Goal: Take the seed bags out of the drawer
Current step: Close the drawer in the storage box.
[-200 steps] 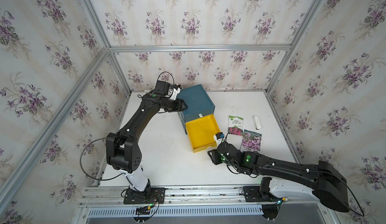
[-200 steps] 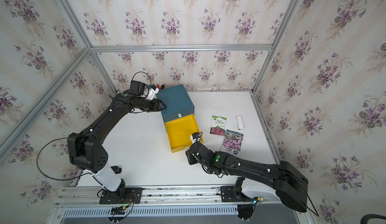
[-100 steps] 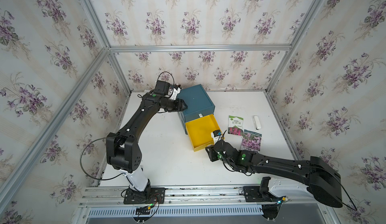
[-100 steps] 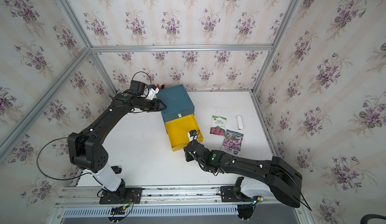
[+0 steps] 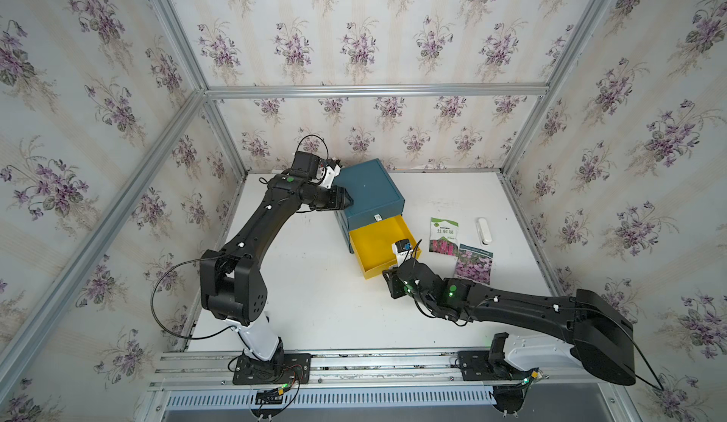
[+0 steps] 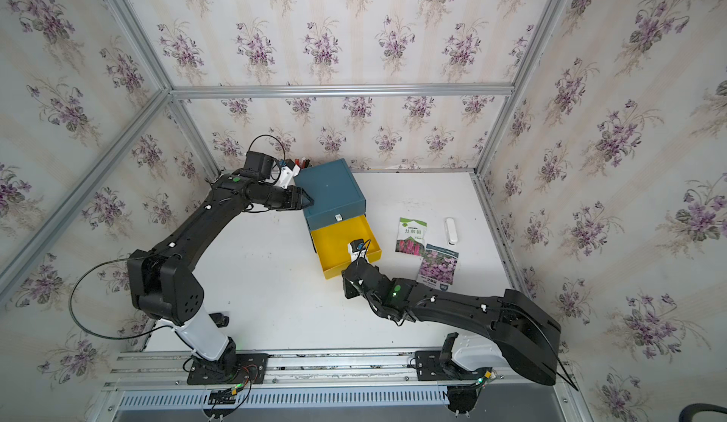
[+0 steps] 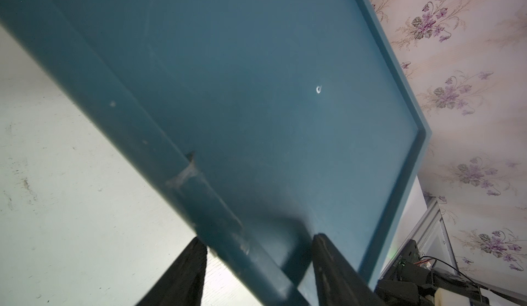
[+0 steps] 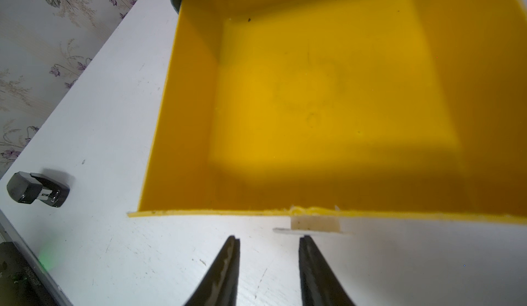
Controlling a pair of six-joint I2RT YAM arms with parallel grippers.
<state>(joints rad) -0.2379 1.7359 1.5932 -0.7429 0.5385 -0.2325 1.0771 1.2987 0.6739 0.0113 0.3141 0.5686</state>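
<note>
Two seed bags lie flat on the white table right of the drawer: a green-topped one (image 5: 443, 235) (image 6: 411, 236) and a purple-flowered one (image 5: 474, 263) (image 6: 438, 264). The yellow drawer (image 5: 375, 241) (image 8: 328, 105) stands pulled out of the blue cabinet (image 5: 369, 188) (image 7: 256, 76); its floor shows bare. My right gripper (image 8: 268, 239) (image 5: 391, 278) is open and holds nothing, low over the table just outside the drawer's front wall, near its white handle (image 8: 315, 223). My left gripper (image 7: 258, 239) (image 5: 348, 203) is shut on the cabinet's raised top rim at its left side.
A white stick-shaped object (image 5: 484, 230) lies right of the green-topped bag. A small black clip (image 8: 37, 189) sits on the table near the left arm's base. Walls enclose the table on three sides.
My right gripper has moved slightly, staying by the drawer's front wall, and its jaws have narrowed slightly. The left arm and both bags have not moved.
</note>
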